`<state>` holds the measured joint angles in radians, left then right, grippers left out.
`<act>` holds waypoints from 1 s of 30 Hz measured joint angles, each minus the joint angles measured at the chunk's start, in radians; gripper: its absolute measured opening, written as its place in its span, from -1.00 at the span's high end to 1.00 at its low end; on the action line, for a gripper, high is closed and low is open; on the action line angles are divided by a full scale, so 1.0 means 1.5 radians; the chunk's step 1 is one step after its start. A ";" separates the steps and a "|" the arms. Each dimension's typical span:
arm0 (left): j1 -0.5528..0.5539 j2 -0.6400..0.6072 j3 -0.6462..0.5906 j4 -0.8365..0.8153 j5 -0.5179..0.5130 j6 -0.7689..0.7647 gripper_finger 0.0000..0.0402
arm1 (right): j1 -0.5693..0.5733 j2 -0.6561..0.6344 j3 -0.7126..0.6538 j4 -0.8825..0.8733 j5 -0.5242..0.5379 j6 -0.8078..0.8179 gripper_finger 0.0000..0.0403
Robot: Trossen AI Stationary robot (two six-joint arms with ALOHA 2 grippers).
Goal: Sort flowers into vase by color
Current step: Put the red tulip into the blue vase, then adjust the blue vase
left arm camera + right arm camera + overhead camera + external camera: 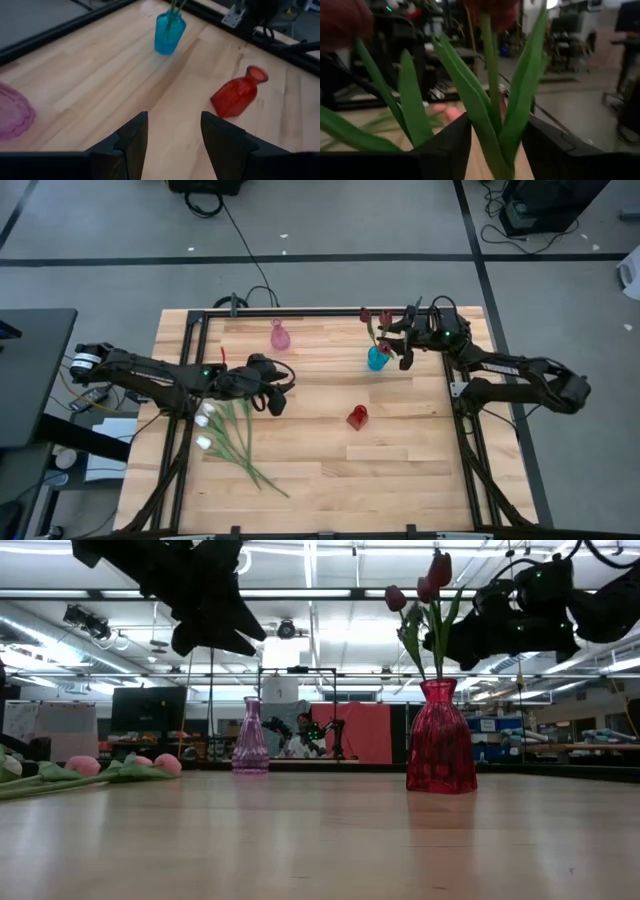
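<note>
- right gripper [396, 338] sits just above the blue vase [377, 359] at the table's far side, fingers opening around a red tulip [492, 85] whose stem runs down into the vase mouth.
- the tulip stands in the vase beside the red one already there.
- left gripper [272, 395] hovers mid-table with fingers apart and nothing between them, near the pile [222, 435] of pink and white tulips, probably to pick next.
- pink vase [280, 336] and red vase [357, 417] stand empty.
</note>
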<state>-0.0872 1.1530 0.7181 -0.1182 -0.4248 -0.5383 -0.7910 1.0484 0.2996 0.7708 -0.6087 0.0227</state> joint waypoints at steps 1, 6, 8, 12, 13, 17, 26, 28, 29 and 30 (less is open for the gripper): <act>0.000 -0.004 0.000 -0.003 0.011 -0.009 0.07 | 0.000 -0.017 0.000 -0.032 0.010 -0.006 0.10; 0.000 -0.023 0.000 -0.024 0.038 -0.025 0.07 | 0.000 -0.088 0.030 -0.205 0.047 -0.015 0.09; 0.000 -0.029 0.000 -0.032 0.038 -0.028 0.07 | 0.006 -0.109 0.042 -0.258 0.050 -0.010 0.09; 0.000 -0.036 0.000 -0.044 0.039 -0.038 0.07 | 0.021 -0.152 0.051 -0.287 0.063 0.004 0.09; 0.002 -0.037 0.000 -0.051 0.039 -0.046 0.07 | 0.026 -0.166 0.051 -0.286 0.072 0.007 0.09; 0.013 -0.038 0.013 -0.108 0.042 -0.076 0.07 | 0.053 -0.230 0.052 -0.285 0.147 0.007 0.09; 0.016 -0.038 0.059 -0.176 0.037 -0.092 0.07 | 0.070 -0.300 0.096 -0.268 0.171 -0.015 0.09; 0.016 -0.038 0.080 -0.225 0.031 -0.110 0.07 | 0.069 -0.286 0.135 -0.266 0.129 -0.017 0.09; 0.016 -0.038 0.092 -0.254 0.023 -0.120 0.07 | 0.070 -0.276 0.157 -0.265 0.095 -0.015 0.09; 0.016 -0.038 0.101 -0.279 0.016 -0.132 0.07 | 0.070 -0.264 0.179 -0.265 0.062 -0.013 0.09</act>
<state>-0.0634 1.0966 0.8694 -0.5369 -0.4014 -0.7363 -0.6853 0.6522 0.5677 0.3727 -0.5161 0.0036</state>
